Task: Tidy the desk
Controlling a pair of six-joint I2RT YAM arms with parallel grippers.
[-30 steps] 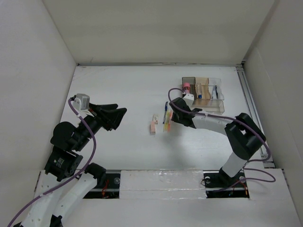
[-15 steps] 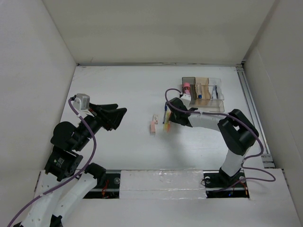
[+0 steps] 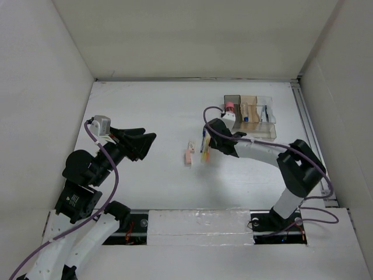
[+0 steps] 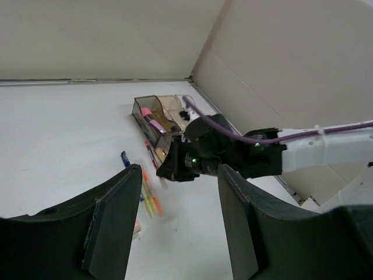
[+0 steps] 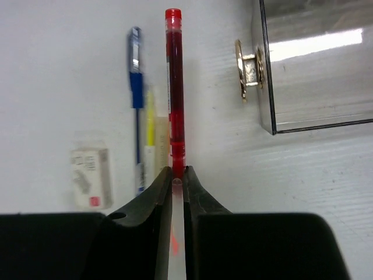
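The white desk [image 3: 157,105] carries loose stationery near its middle. My right gripper [image 3: 213,139] is shut on a red pen [image 5: 173,87], which points straight out from the fingertips just above the desk. Beside the red pen lie a blue pen [image 5: 136,93], a yellow highlighter [image 5: 150,137] and a white eraser [image 5: 90,178]. The eraser [image 3: 189,154] and highlighters [image 3: 205,154] also show in the top view. My left gripper [image 3: 145,143] is open and empty, raised over the left half of the desk; in its wrist view [image 4: 180,221] it looks toward the right gripper.
A clear compartmented tray [image 3: 274,125] with small items stands at the back right; its corner [image 5: 265,87] is just right of the red pen. A gold clip [image 5: 249,69] lies against it. A metal rail [image 3: 306,116] runs along the right edge. White walls surround the desk.
My right gripper has shifted slightly left and away from the arm bases with the red pen in it. The left arm has not moved.
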